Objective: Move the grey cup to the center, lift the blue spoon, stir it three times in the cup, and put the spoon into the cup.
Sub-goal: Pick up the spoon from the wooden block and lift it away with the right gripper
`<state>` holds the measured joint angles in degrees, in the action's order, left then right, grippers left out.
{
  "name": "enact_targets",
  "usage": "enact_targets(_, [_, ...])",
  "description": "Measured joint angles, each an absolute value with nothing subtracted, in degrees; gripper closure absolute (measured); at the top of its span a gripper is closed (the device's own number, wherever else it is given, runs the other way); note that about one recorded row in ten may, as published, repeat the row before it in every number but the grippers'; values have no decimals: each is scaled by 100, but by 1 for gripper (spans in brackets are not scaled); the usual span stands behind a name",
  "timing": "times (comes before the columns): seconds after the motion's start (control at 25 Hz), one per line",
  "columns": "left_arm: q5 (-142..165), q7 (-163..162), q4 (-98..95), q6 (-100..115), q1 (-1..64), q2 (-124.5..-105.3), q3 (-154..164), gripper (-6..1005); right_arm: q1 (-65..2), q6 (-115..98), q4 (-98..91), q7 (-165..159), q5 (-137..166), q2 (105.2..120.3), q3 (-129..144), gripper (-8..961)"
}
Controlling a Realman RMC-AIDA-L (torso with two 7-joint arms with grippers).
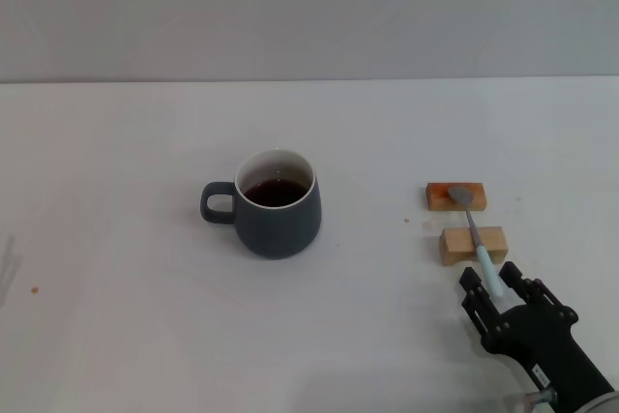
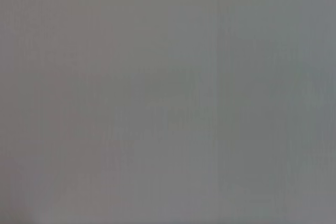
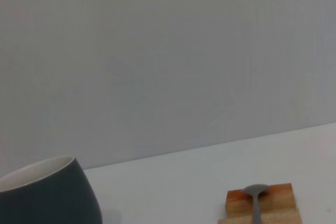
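Spoon (image 1: 476, 235) lies right of frame centre, bridged across two wooden blocks (image 1: 472, 245), bowl on the far block, pale handle overhanging the near one toward me; I judge that lift leaves room for fingers beneath. My right gripper (image 1: 495, 284) sits at lower right, fingers spread either side of the handle tip, not yet clamped. Grey cup (image 1: 275, 202) stands mid-frame, handle pointing left, well apart from the blocks, with bare table (image 1: 116, 336) all round. Left gripper unseen.

No legible text, label, brand or number anywhere (cup, spoon and blocks all plain)
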<state>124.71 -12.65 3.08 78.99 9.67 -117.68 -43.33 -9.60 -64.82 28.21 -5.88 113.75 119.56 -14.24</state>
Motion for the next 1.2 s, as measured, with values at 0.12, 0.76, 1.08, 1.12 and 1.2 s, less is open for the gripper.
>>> enact_targets(0.12, [12478,-1265,308,7902,955,-11768,-4333,144,-965,-6476,2825,-590,11375,11955,-1420,243])
enact_targets(0.76, [12491,-1265,298,7902,931,-11768,-4333,144,-967,-6477,2805,-590,11336,11953,-1462,459])
enact_targets(1.08, [12489,-1266,299,7901,932,-11768,-4333,144,-1021,-6389,2790,-590,11326,11953,-1487,471])
enact_targets(1.12, [12489,-1267,298,7902,932,-11768,-4333,144,-1029,-6362,2793,-590,11324,11953,-1491,473])
enact_targets(1.2, [12489,-1270,299,7909,932,-11768,-4333,144,-1038,-6341,2800,-590,11321,11953,-1494,476])
